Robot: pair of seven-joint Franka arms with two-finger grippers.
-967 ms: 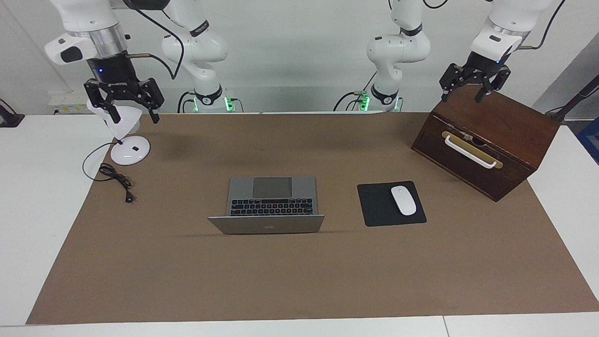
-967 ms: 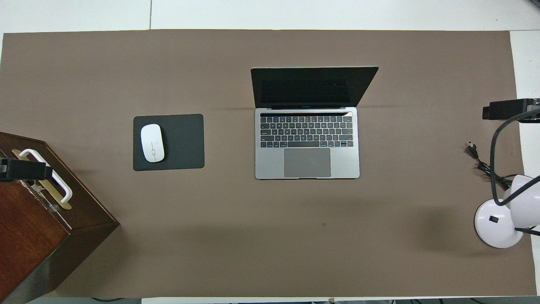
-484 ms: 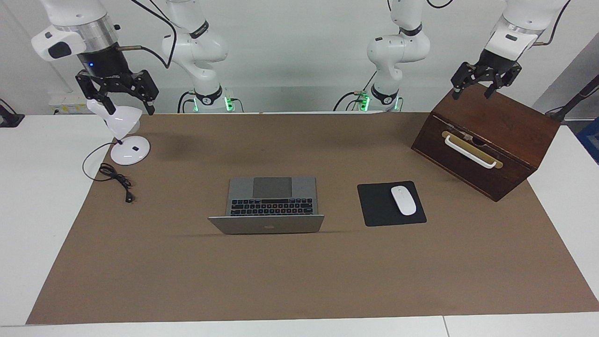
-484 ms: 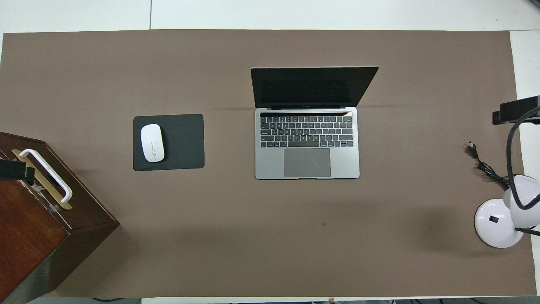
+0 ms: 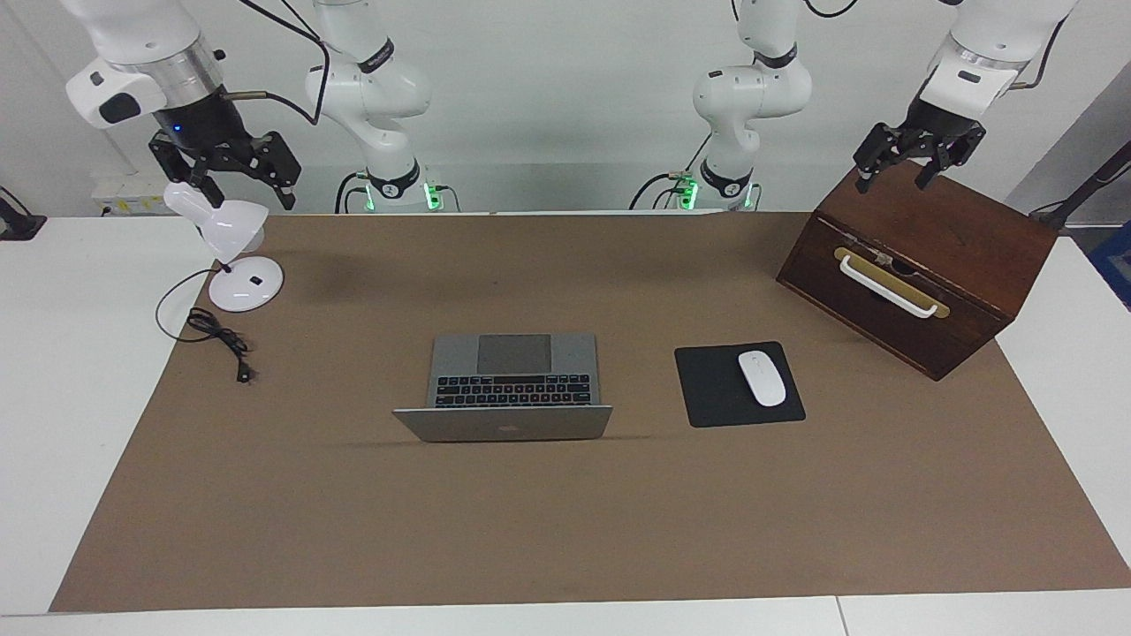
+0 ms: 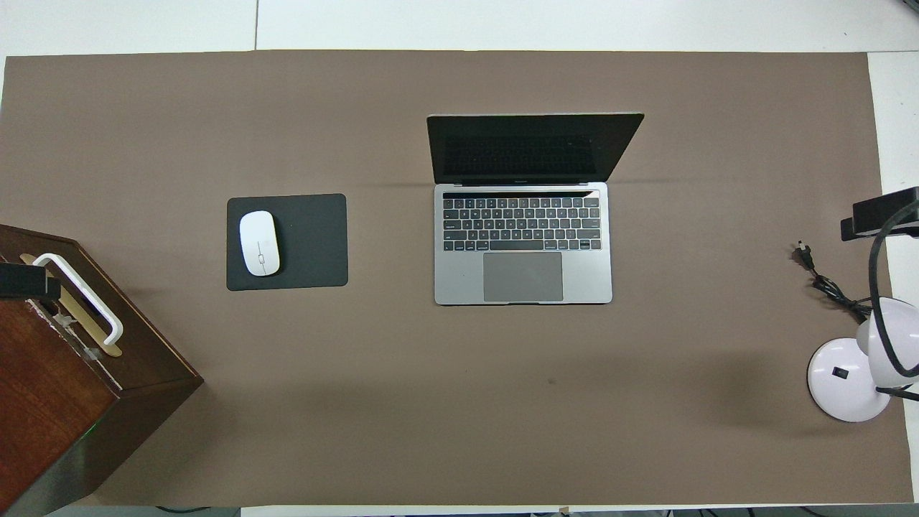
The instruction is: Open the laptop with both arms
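The silver-grey laptop (image 5: 512, 382) (image 6: 523, 244) stands open in the middle of the brown mat, lid raised, dark screen facing the robots, keys and trackpad showing. My left gripper (image 5: 894, 179) hangs open above the top of the wooden box, holding nothing; only a dark tip of the left gripper (image 6: 29, 280) shows in the overhead view. My right gripper (image 5: 249, 193) hangs open just above the lamp's white shade, empty as well; a tip of the right gripper (image 6: 882, 215) shows in the overhead view. Both arms are well away from the laptop.
A dark wooden box (image 5: 919, 274) (image 6: 64, 402) with a white handle sits at the left arm's end. A black mouse pad (image 5: 711, 389) (image 6: 316, 240) with a white mouse (image 5: 762, 378) lies beside the laptop. A white desk lamp (image 5: 246, 284) (image 6: 840, 380) and its cable sit at the right arm's end.
Both grippers have moved only a little. The laptop has not moved and stays open.
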